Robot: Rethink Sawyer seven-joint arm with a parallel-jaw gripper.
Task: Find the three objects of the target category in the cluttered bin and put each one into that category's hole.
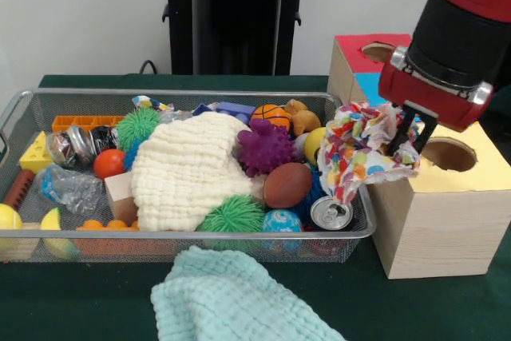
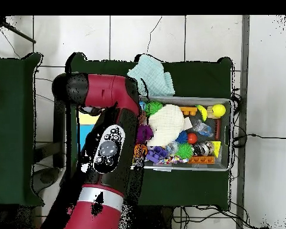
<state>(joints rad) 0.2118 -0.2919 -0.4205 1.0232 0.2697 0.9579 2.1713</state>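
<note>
Gripper [image 1: 406, 129]: clamped on colourful patterned cloth [image 1: 366, 149], lifted clear of clutter so it can travel to a hole.
Cloth position: hanging over wire bin [image 1: 24, 105] rim at 3 o'clock, draped beside wooden box [image 1: 447, 221].
Nearest hole [image 1: 447, 153]: at 3 o'clock of cloth, just beside it, open.
Other cloths: cream cloth [image 1: 188, 169] mid-bin; pale green cloth [image 1: 231, 301] outside at 6 o'clock.
Room: tight between rim and box; soda can [image 1: 330, 213] directly beneath.

Multicoloured cloth [image 1: 363, 149] hangs crumpled between bin [image 1: 160, 95] and box [image 1: 447, 213]
</note>
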